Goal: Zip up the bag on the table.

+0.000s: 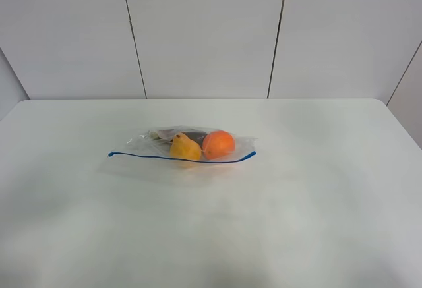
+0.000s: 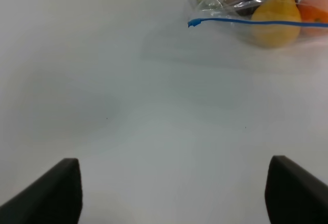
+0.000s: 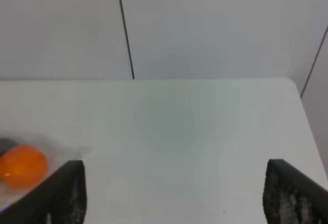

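A: One bag (image 1: 182, 146) lies flat near the middle of the worktop (image 1: 316, 196), blue zip strip (image 1: 178, 159) along its near edge; an orange fruit (image 1: 218, 144) and a yellow fruit (image 1: 185, 147) show through it.

B: Hands?

A: Left hand (image 2: 174, 188) and right hand (image 3: 174, 193): fingers spread apart, holding nothing, both clear of the bag.
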